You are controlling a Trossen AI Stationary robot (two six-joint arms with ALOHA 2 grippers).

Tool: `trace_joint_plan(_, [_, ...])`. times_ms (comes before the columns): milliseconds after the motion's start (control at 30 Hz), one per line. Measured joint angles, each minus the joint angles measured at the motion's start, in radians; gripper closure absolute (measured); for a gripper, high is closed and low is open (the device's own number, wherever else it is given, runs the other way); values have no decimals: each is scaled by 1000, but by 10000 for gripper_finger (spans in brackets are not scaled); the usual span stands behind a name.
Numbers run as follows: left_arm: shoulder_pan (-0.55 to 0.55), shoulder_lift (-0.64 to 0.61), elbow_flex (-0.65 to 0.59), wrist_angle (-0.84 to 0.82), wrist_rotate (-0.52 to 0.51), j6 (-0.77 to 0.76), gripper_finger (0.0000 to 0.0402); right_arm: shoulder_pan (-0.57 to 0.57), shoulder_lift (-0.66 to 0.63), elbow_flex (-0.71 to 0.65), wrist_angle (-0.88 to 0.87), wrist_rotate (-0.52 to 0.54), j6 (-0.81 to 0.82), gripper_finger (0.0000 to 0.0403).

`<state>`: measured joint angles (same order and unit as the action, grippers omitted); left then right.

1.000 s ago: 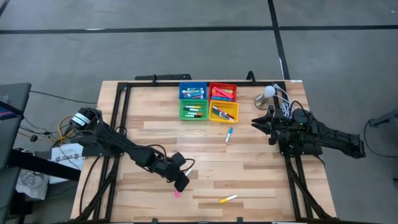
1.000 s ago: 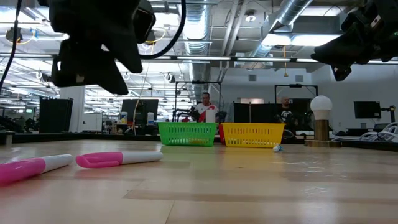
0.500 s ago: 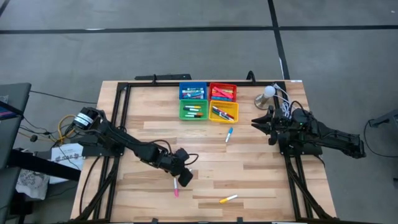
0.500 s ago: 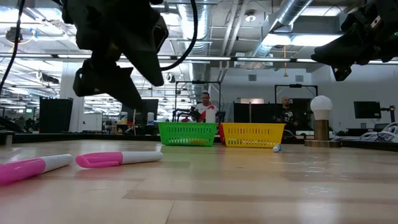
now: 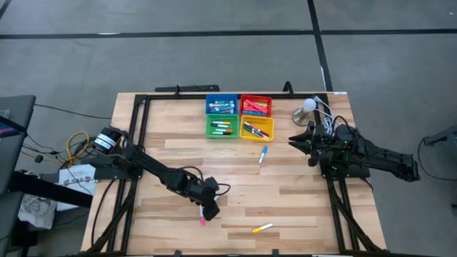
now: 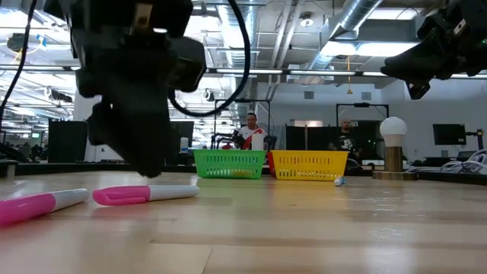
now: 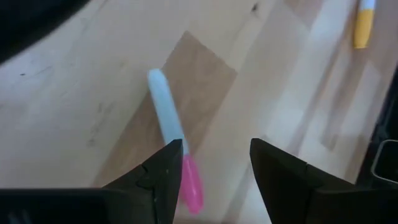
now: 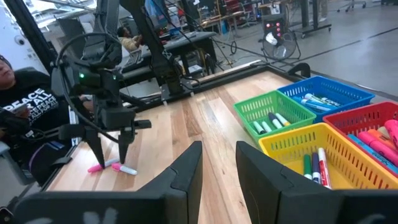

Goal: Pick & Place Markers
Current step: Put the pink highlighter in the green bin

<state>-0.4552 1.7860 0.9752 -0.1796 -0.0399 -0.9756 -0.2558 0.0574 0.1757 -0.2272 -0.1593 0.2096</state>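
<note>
I saw my left tool (image 7: 214, 165) open over a slim pink marker (image 7: 176, 145) on the smooth wooden counter (image 5: 300, 207); right tool (image 5: 296, 141) empty, slightly open.

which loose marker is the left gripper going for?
The pink-capped marker at the near edge: the left gripper, open, hovers right over it. The yellow marker and blue marker lie apart from it.

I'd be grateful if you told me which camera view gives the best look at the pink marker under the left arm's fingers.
The left wrist view: the pink marker lies large and close, white barrel and pink cap, beside the open left gripper. In the high view it is a small pink sliver. The low view shows it side-on, near a second pink marker. The right wrist view shows both, far off.
</note>
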Motion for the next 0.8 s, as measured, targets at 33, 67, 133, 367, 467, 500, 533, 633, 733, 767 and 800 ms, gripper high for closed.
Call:
trace_joint_plan(33, [3,0,0,-7,-3,1,214,0,0,0,0,0,0,316])
trace_joint_plan(67, [8,5,0,-7,-8,0,214,0,0,0,0,1,0,316])
trace_joint_plan(133, [16,7,-1,-12,-15,-2,213,0,0,0,0,1,0,316])
trace_joint_plan(367, [18,30,0,1,-12,-8,213,0,0,0,-2,1,0,316])
trace_joint_plan(467, [15,56,1,9,-14,-29,213,0,0,0,-5,1,0,316])
trace_joint_plan(500, [15,64,3,11,-11,-33,213,0,0,0,-5,1,0,316])
trace_joint_plan(533, [15,75,6,13,-12,-36,214,0,0,0,-5,1,0,316])
trace_joint_plan(633, [15,105,7,9,-12,-55,218,0,0,0,-5,1,0,316])
trace_joint_plan(733, [15,119,9,5,-17,-55,234,0,0,0,-5,1,0,316])
trace_joint_plan(767, [15,121,9,2,-19,-53,242,0,0,0,-5,1,0,316])
trace_joint_plan(800, [15,122,9,-2,-19,-50,251,0,0,0,-5,1,0,316])
